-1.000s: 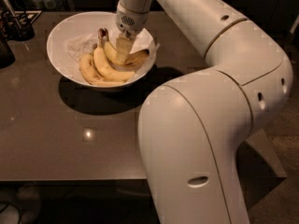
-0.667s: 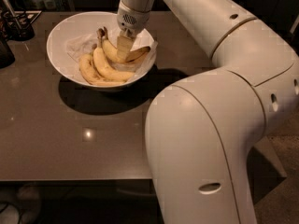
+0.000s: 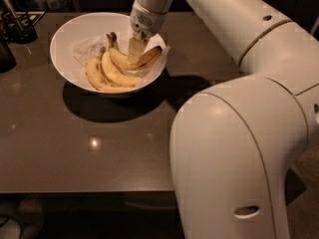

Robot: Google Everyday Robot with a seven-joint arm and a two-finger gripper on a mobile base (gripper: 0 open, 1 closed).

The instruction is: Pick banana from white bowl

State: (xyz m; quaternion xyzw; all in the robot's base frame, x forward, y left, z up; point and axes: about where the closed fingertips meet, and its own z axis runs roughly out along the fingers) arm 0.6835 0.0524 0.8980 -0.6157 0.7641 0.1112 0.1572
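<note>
A: We're at the grasp itself: the robot's pale gripper [image 3: 135, 51] is down inside the wide, round, smooth white bowl [image 3: 67, 34] in the upper left of the frame, right over the slender, curved yellow banana [image 3: 150, 57]

B: Clenched or released?

A: Clenched. It sits on or just above the middle of the fruit

B: And where does that banana lie?

A: In the right half of the bowl, close to the wall nearest the frame's centre, its browner end angled up towards the rim

B: What else is in there?

A: A fatter pair of yellow bananas joined at one brown stem [image 3: 107, 76], lower left in the bowl and just beside the target, plus crumpled white paper [image 3: 87, 48] lining the inside

B: So what does the next move call for?

A: By my reading, opening the gripper while it is still down in the bowl. The pair lies close enough to snag, and the bowl could shift on the dark glossy table [image 3: 99, 148]
</note>
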